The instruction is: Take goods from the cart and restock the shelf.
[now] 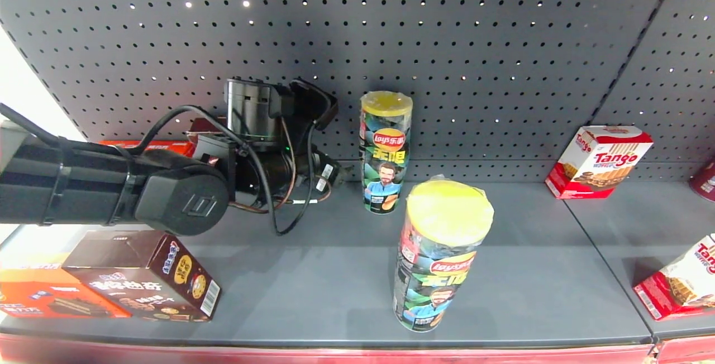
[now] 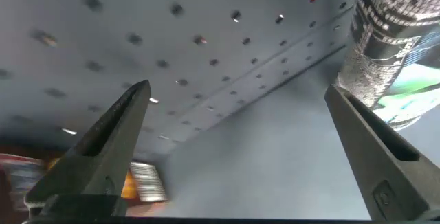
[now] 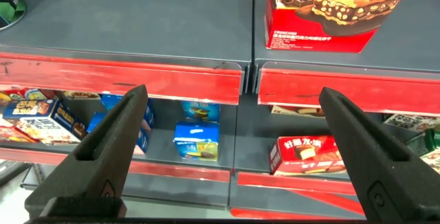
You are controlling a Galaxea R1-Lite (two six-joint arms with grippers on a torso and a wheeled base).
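Two tall chip cans with yellow lids stand on the grey shelf [image 1: 313,274]: one at the back [image 1: 385,152] by the pegboard, one near the front edge [image 1: 441,252]. My left arm's wrist [image 1: 262,146] is over the shelf's back left, just left of the rear can. In the left wrist view my left gripper [image 2: 237,90] is open and empty, facing the pegboard, with the rear can [image 2: 392,52] just beyond one finger [image 2: 375,155]. My right gripper [image 3: 232,93] is open and empty in front of the red shelf edge [image 3: 124,76], below a wafer box [image 3: 330,11].
A brown box [image 1: 145,274] and an orange box [image 1: 39,291] lie at the shelf's front left. A red box [image 1: 145,145] sits behind my left arm. Wafer boxes stand at the right back [image 1: 597,160] and right front [image 1: 681,280]. Lower shelves hold several packets [image 3: 196,138].
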